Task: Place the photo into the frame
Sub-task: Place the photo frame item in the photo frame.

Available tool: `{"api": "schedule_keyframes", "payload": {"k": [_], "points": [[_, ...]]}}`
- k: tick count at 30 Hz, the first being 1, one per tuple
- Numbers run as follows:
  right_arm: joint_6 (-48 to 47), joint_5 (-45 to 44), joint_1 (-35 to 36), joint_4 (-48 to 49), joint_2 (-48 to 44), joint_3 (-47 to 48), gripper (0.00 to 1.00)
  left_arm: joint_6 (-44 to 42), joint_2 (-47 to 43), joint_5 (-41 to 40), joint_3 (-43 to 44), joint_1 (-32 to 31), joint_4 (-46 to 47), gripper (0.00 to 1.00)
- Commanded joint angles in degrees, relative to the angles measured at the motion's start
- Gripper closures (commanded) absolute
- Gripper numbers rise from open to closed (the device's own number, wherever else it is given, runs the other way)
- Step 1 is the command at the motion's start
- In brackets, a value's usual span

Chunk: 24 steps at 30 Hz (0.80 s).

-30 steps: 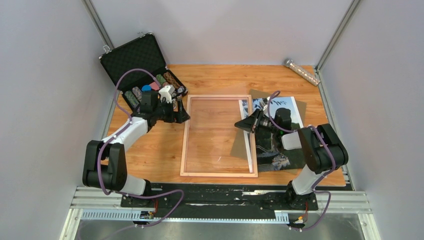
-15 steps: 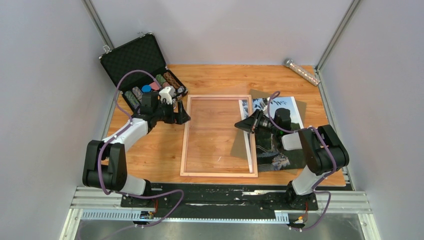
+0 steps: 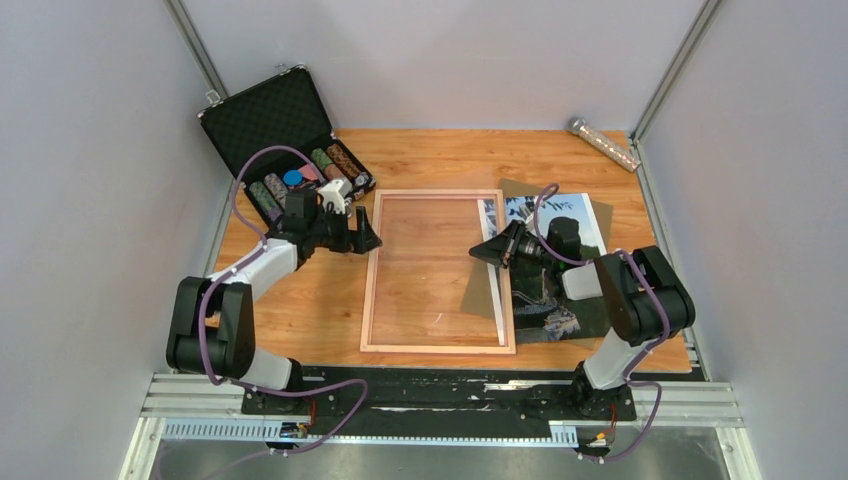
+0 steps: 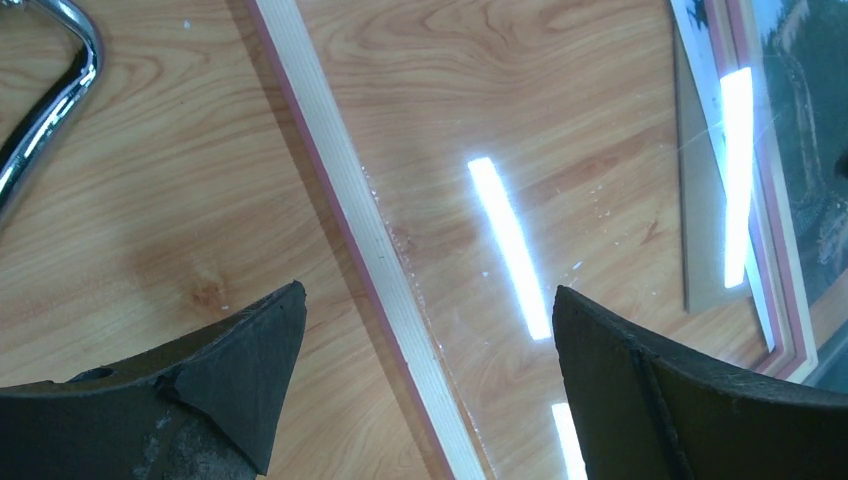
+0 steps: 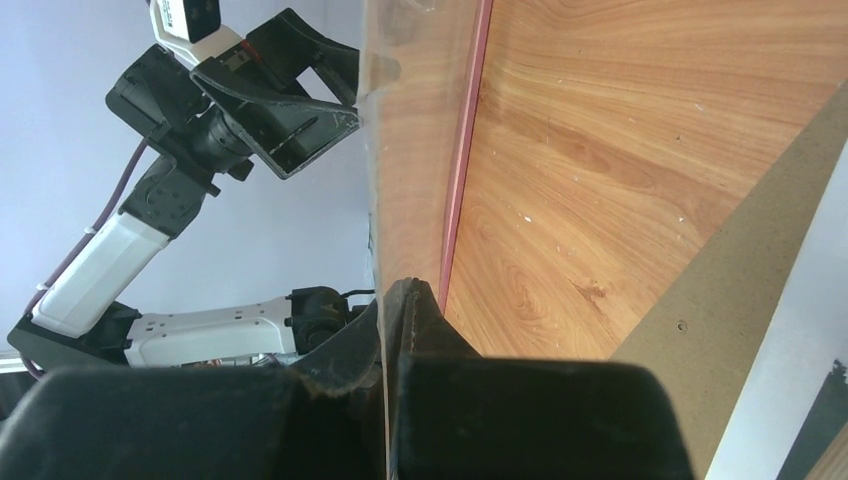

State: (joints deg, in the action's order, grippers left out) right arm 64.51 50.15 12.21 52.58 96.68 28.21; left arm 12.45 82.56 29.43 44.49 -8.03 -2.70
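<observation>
Although both arms are at the frame [image 3: 368,300], the task looks to be at an early stage, because the photo [image 3: 593,220] is not inside it. The frame lies flat in the middle of the table [image 3: 300,320] with the light wood side of its rails up and the clear pane held above it, so I judge that it is face down, ready to be loaded from the back. The photo lies to the right of it, picture side up, its left edge going under the right rail; a brown backing board [image 3: 518,187] lies beneath the photo and shows through the pane. The left end effector [image 3: 368,235] hovers over the left rail near the far corner, fingers wide apart and holding nothing. The right end effector [image 3: 487,250] is above the frame beside the right rail, fingers pressed together. In the right wrist view the pane's thin clear edge runs out from between them, pinched. What is left, in my judgement, is to set the pane down in the frame, free the photo, lay it on the pane and cover it with the board.
</observation>
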Motion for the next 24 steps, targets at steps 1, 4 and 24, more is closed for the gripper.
{"api": "schedule_keyframes", "payload": {"k": [1,4,24], "points": [[1.25,-0.05,0.22,3.56,0.86,1.32,1.0,-0.8,1.28,0.64,-1.02,0.47,2.35,0.0],[1.49,-0.05,0.29,3.64,1.37,1.5,1.0,-0.72,2.01,0.69,-1.4,0.47,2.4,0.0],[4.84,-0.41,0.5,2.8,5.77,3.04,1.0,1.79,5.17,2.01,-3.44,-0.62,6.4,0.0]]}}
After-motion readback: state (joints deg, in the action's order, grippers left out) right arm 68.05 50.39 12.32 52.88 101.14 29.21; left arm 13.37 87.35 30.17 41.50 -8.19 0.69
